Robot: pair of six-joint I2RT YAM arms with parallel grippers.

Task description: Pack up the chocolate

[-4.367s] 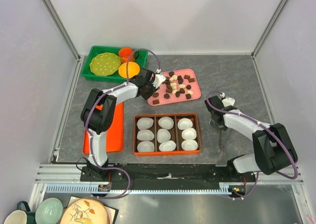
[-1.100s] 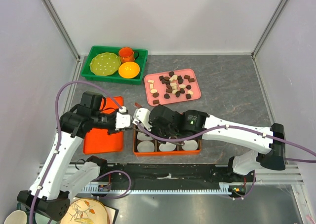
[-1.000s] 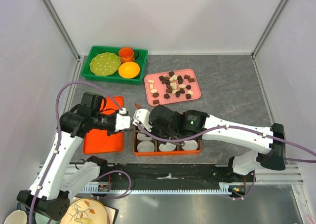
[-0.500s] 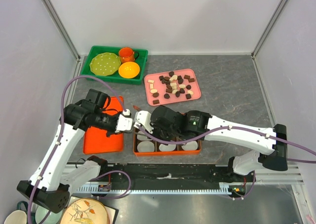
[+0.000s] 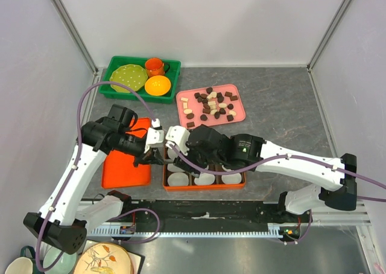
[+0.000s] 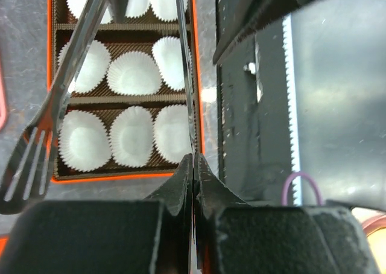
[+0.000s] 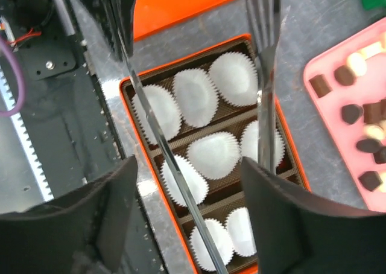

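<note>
The right hand [image 7: 188, 165] holds its dark fingers [image 7: 78, 226] wide apart, with the arms of metal tongs [image 7: 151, 117] running between them. Beneath the hand lies an orange-rimmed box [image 7: 181, 59] of white paper cups [image 7: 211, 153]. Off the hand's right side, a pink tray [image 7: 319, 67] carries chocolate [image 7: 353, 113] on the grey bench [image 7: 325, 14].

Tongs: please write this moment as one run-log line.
left pincer: shut on tongs | right pincer: open around tongs | chocolate: on pink tray | paper cups: empty

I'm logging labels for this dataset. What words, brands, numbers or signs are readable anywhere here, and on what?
None readable. The pink tray, orange box, green bin and metal tongs carry no visible lettering; the patterned plate at the near edge shows a drawing, not words.
</note>
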